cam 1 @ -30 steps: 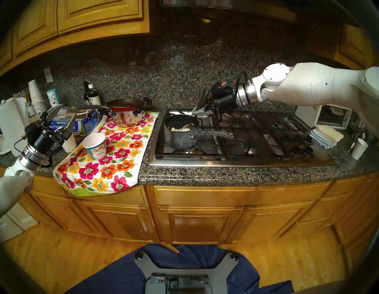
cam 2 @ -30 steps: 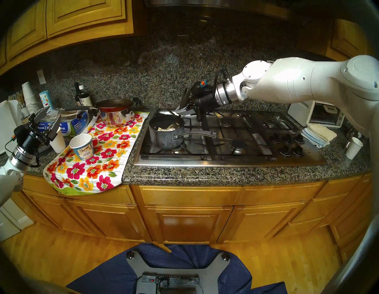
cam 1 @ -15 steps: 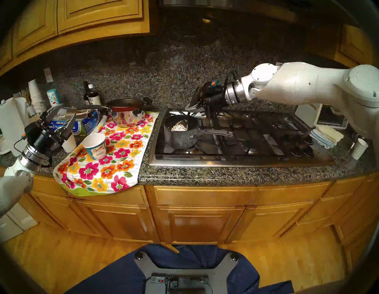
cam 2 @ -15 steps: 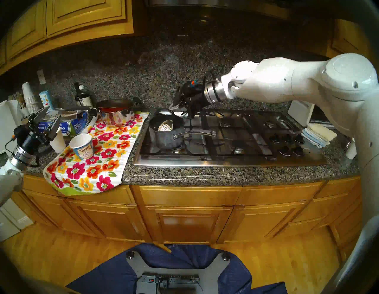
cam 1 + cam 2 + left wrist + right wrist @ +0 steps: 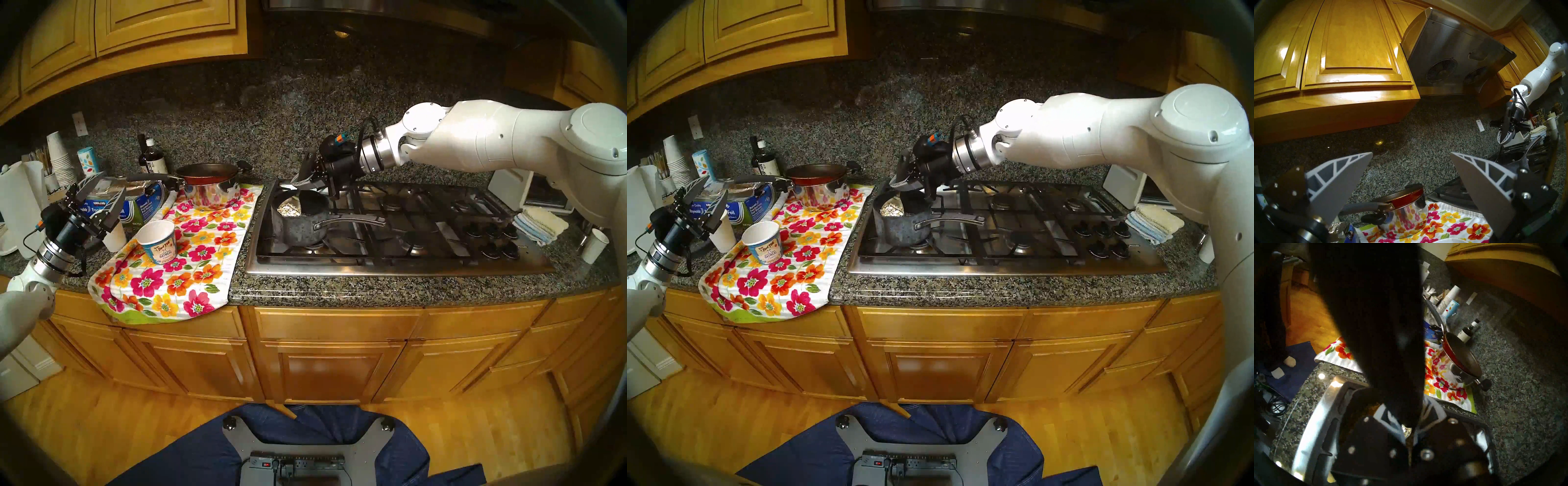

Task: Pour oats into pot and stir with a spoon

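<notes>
The small blue-grey speckled pot (image 5: pixel 300 225) stands on the stove's front left burner, its long handle pointing right. Pale oats (image 5: pixel 289 209) lie heaped on its left side, also in the head right view (image 5: pixel 893 211). My right gripper (image 5: pixel 301 183) is over the pot's back rim, shut on the black spoon (image 5: pixel 308 164), whose lower end reaches down into the oats. The spoon's handle fills the right wrist view (image 5: pixel 1381 327). The blue-labelled oatmeal cup (image 5: pixel 157 241) stands upright on the floral towel. My left gripper (image 5: pixel 98 195) is open and empty, raised left of the cup.
A shiny steel pot with a reddish inside (image 5: pixel 208 186) sits on the floral towel (image 5: pixel 169 275). Foil boxes (image 5: pixel 139 205) and a white paper cup (image 5: pixel 115 236) are by my left gripper. The stove (image 5: pixel 407 268) has knobs at right; folded cloths (image 5: pixel 539 222) and another cup (image 5: pixel 595 246) lie beyond.
My right gripper has swept the spoon leftward across the pot, and the oats have shifted from the pot's middle to its left side. The left arm has not moved.
</notes>
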Motion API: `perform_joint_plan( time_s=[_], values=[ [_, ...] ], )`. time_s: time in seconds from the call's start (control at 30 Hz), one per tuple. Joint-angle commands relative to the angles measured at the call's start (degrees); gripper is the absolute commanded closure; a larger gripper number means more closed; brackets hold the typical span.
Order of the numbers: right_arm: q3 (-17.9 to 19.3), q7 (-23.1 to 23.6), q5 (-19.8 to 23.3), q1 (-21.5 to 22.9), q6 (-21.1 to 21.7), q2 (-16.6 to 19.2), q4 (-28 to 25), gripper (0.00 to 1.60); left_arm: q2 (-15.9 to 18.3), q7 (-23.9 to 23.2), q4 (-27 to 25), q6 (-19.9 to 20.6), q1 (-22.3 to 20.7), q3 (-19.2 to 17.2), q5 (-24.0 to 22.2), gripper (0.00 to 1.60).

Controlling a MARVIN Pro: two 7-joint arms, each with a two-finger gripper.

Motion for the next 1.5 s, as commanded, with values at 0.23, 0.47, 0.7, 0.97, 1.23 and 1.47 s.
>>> perform_joint_plan(
  time_s=[0.23, 0.47, 0.7, 0.97, 1.23, 1.47],
  values=[
    [-2.4, 1.4, -1.8, 6.6, 0.5, 8.1, -8.6, 1.60, 0.3, -8.0, 0.4, -0.2, -1.3, -1.9, -0.8, 0.00],
    [-4.1, 0.6, -2.9, 6.4, 0.6, 8.2, -6.9, 1.60, 0.1, -9.0, 0.6, -0.2, -1.4, -2.1, -1.2, 0.00],
    [-4.9, -0.8, -3.4, 3.8, 0.1, 5.3, -2.7, 1.60, 0.5, -6.3, 0.0, -0.2, -0.9, -2.0, -0.2, 0.00],
    [-5.4, -2.0, -3.7, 0.9, -0.2, 1.8, 2.2, 1.60, 0.6, -5.9, -0.1, -0.2, -0.8, -2.0, 0.0, 0.00],
    [-5.6, -1.9, -3.7, -1.4, -0.6, -1.1, 7.9, 1.60, 0.8, -5.0, -0.3, -0.2, -0.7, -1.9, 0.3, 0.00],
    [-5.9, -0.9, -4.1, -2.4, -1.9, -2.8, 11.8, 1.60, 0.5, -6.4, 0.0, -0.2, -0.8, -2.2, -0.2, 0.00]
  ],
)
